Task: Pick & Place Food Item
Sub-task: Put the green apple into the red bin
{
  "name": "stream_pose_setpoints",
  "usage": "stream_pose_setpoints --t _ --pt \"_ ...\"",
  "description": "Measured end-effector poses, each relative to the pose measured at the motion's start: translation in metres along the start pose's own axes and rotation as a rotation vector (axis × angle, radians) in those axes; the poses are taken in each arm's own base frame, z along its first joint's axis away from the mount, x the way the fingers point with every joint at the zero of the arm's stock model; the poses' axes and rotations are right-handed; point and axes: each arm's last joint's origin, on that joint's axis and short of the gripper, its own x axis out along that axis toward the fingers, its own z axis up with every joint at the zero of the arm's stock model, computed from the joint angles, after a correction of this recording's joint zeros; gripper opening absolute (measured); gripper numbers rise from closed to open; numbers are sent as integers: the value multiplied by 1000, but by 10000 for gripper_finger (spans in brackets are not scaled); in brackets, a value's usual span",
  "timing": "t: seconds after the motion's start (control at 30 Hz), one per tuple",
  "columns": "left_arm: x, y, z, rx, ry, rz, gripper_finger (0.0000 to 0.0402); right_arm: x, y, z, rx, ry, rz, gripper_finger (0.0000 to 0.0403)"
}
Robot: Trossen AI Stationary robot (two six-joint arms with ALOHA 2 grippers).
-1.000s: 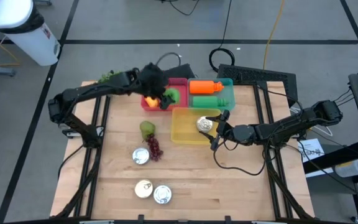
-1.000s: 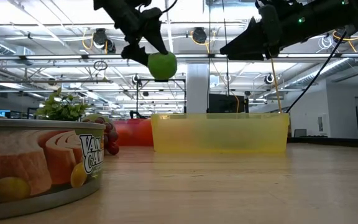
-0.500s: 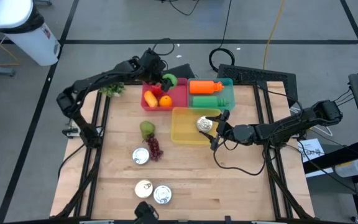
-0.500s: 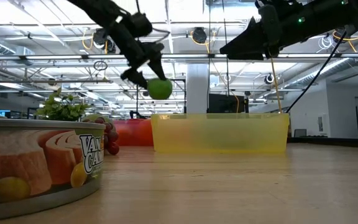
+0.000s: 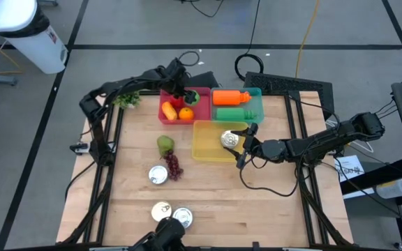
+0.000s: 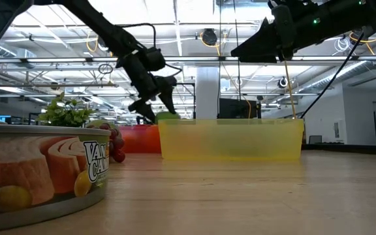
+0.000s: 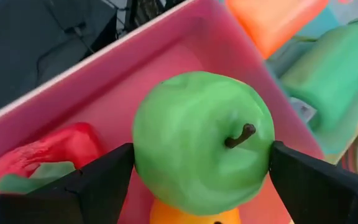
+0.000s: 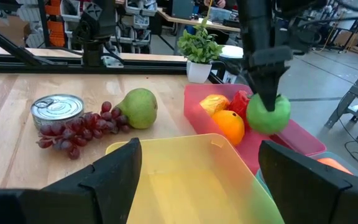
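Observation:
My left gripper [image 5: 185, 93] is shut on a green apple [image 7: 201, 143] down inside the pink bin [image 5: 202, 91], by its far right corner. The low view shows the apple [image 6: 167, 116] at the bin's rim height, half hidden behind the yellow bin [image 6: 230, 138]. An orange [image 5: 185, 113] and a red fruit [image 5: 169, 109] lie in the pink bin beside it. My right gripper [image 5: 246, 143] is open and hovers at the yellow bin's right edge [image 8: 185, 180], touching nothing. My left gripper pinches the green apple at its widest part [image 7: 143, 149] between the two fingers [image 7: 104, 180], one on each side. The fingers come from above, slanting down from the table's left. The stem [image 7: 241, 135] points up. Whether the apple rests on the bin's floor I cannot tell.
A teal bin [image 5: 257, 94] with an orange bottle [image 5: 230, 97] and a green bottle [image 5: 232, 113] sits right of the pink one. A can [image 5: 229, 139] lies in the yellow bin. A pear [image 5: 165, 144], grapes [image 5: 174, 166] and three cans [image 5: 158, 174] stand on the table's near half.
My left gripper has carried the apple toward the table's far edge and steadily down, from well above the bins to rim height inside the pink bin. It has stayed shut on the apple throughout.

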Motion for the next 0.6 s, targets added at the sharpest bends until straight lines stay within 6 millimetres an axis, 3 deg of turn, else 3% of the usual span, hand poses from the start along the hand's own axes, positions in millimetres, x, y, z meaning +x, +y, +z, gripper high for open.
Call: stream_pose_setpoints --t 0.13,0.6 --pt "9 3 -3 -23 30 5 360 0 0 0 0 0 0 309" --pt "8 7 -4 -34 29 100 360 0 0 0 0 0 0 309"
